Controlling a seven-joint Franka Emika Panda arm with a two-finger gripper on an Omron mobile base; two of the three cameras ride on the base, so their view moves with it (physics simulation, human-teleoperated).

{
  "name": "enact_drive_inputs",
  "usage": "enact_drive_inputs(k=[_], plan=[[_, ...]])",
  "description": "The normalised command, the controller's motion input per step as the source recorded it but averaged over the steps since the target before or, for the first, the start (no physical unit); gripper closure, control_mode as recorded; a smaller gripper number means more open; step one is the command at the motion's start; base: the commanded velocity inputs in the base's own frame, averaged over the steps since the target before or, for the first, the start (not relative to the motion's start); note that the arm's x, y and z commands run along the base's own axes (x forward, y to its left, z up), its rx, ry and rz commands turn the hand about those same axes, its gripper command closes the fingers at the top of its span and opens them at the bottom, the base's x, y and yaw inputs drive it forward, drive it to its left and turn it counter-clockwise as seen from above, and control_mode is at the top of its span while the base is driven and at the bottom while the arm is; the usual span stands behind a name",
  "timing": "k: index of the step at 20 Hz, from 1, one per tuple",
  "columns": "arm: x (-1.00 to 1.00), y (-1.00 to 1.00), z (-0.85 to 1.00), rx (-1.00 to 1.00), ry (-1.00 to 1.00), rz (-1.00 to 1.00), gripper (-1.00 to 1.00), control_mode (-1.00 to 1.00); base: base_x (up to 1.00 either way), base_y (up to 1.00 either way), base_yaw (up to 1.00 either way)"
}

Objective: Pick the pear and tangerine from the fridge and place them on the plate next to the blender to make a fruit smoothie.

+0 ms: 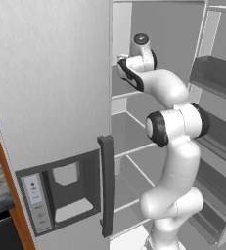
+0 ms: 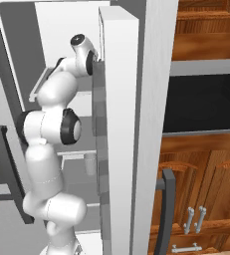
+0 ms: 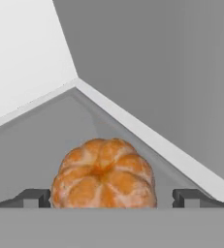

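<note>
The step in hand looks like the pick of the tangerine [image 3: 104,173], one of the two fruits to be fetched from the fridge [image 1: 51,88]. The arm reaches up into the open fridge, its wrist at an upper shelf [image 1: 134,128] region near the right inner wall, as both base views show. In the hand view the tangerine sits on a grey shelf floor close to the back corner where the white rear wall and the grey side wall meet. The jaws stand apart — one fingertip [image 3: 33,198] shows to the left of the fruit and the other to its right, with the gripper [image 3: 112,199] centred on the tangerine and a small gap visible on each side, so nothing is clamped yet. Whether the tips reach far enough along the fruit's sides cannot be told, since the lower part of the fruit is cut off at the bottom of that view. The next move, by my reading, calls for closing squarely on the tangerine's widest part — perhaps after easing a little further forward — then lifting clear of the shelf and backing out without brushing the door. The pear's place cannot be told from here.
</note>
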Motion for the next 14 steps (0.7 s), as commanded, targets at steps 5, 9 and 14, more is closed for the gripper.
enact_drive_inputs(k=[5, 9, 14], plan=[[0.47, -0.01, -0.08, 0.01, 0.00, -0.01, -1.00, -1.00, 0.00, 0.00, 0.00], [0.02, -0.32, -0.42, 0.00, 0.00, 0.00, 1.00, -1.00, 0.00, 0.00, 0.00], [0.06, -0.15, -0.13, 0.00, 0.00, 0.00, 1.00, -1.00, 0.00, 0.00, 0.00]])
